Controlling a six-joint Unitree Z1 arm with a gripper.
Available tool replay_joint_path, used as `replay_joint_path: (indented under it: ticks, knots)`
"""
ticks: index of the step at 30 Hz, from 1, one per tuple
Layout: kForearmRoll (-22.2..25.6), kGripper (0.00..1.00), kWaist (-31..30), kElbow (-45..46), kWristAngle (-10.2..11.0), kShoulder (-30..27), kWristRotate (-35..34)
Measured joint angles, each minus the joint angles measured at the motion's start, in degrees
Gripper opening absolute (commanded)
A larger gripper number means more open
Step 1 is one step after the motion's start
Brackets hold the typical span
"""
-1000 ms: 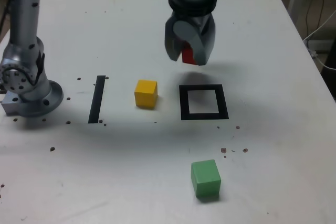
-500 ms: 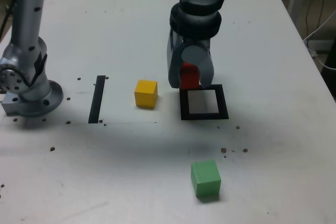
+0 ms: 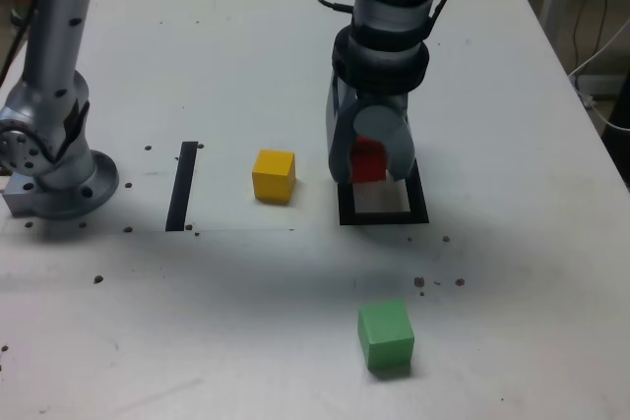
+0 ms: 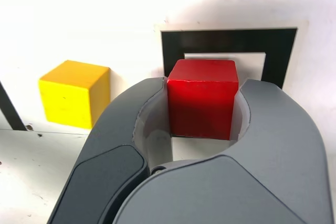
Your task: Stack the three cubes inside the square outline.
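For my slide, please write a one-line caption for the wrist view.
Gripper holding the red cube over the black square outline, yellow cube waiting beside it.

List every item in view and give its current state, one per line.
End effector: shut on the red cube, low over the square outline.
Red cube: gripped, over the outline's white centre; contact with the table cannot be told.
Yellow cube: free on the table, beside the outline.
Green cube: free on the table, apart from the rest.
Square outline: no cube released in it yet.
Tape strip: flat, untouched.
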Motion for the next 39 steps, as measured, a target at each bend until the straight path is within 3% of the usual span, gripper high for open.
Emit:
replay_joint_path:
  ticks: [6, 11, 15, 20, 23, 33, 39]
  knots:
    - [-1.8, 0.17, -0.5, 0.4, -0.2, 0.6, -0.2]
    - [-3.1, 0.26, -0.7, 0.2, -0.2, 1.2, -0.3]
    - [-3.4, 0.48, -0.7, -0.1, -0.2, 2.0, -0.4]
    - [-3.0, 0.87, -0.7, -0.3, -0.2, 2.1, -0.8]
    - [-2.0, 0.98, -0.8, -0.4, -0.1, 2.1, -1.1]
    - [2.9, 0.99, -1.2, -1.6, 2.5, -0.1, -1.9]
    - [6.3, 1.00, -1.2, -1.4, 3.8, -5.8, 0.1]
